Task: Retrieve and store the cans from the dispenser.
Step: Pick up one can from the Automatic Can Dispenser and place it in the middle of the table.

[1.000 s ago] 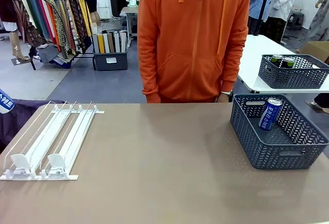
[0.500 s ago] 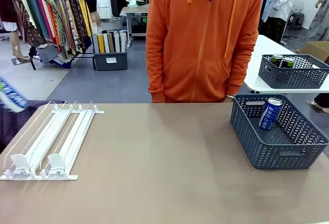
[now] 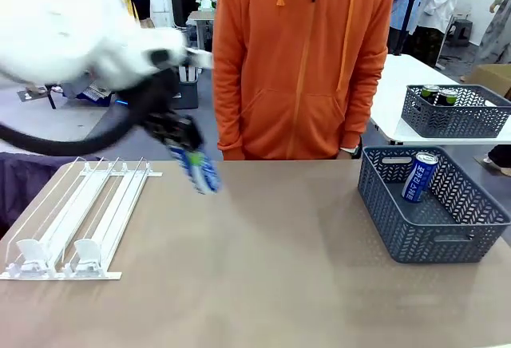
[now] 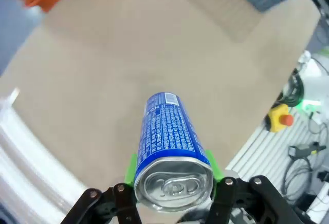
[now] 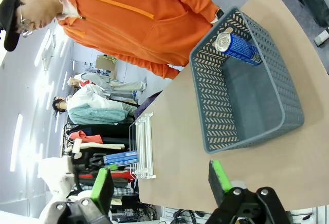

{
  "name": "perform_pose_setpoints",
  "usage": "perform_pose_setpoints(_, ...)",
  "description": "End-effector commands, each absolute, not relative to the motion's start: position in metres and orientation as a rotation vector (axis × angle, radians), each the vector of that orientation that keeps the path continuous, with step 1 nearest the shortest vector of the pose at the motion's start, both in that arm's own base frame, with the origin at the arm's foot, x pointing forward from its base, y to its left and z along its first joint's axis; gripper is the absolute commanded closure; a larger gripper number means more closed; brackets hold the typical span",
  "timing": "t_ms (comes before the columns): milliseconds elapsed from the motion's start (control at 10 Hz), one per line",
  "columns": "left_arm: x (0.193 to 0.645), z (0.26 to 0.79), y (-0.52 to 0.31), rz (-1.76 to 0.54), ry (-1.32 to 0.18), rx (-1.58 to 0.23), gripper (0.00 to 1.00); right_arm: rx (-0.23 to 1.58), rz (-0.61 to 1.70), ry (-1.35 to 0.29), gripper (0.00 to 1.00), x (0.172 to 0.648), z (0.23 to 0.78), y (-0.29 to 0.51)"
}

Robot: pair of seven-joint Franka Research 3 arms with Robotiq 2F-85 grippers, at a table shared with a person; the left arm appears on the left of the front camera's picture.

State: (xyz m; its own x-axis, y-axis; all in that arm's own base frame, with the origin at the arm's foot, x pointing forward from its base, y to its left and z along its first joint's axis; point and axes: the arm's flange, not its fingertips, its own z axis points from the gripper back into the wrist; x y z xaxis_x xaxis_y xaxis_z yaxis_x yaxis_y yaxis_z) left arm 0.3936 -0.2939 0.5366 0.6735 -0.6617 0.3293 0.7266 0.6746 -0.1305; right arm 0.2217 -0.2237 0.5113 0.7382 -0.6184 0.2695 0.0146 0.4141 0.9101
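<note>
The left gripper (image 3: 190,160) is carrying a blue-and-white can (image 3: 200,172) above the counter (image 3: 263,268), its green-padded fingers (image 4: 131,166) pinching the can on both sides just below the silver top. The can is hanging tilted, toward ten o'clock of the counter, just past the far end of the dispenser (image 3: 76,224), whose rails are standing bare but for the white pusher blocks. I judge this the carry step: retrieval is done, and storing is left. A second blue can (image 3: 418,176) is leaning inside the grey basket (image 3: 435,244) at about three o'clock, well apart from the held one. The next move is calling for a short sweep across toward the middle of the counter, down to its top, then a release there. The right gripper (image 5: 160,185) is waiting with its fingers spread wide, pinching nothing.
</note>
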Motion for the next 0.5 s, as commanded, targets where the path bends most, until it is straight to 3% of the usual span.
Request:
perform_pose_setpoints(0, 0.422, 0.513, -0.336, -0.845, -0.249, -0.129, 1.00, 1.109, -0.413, -0.684, 0.00, 0.224, 0.512, -0.224)
perform_pose_setpoints(400, 0.413, 0.435, -0.404, -0.954, -0.139, -0.040, 1.00, 1.109, -0.413, -0.684, 0.00, 0.224, 0.512, -0.224)
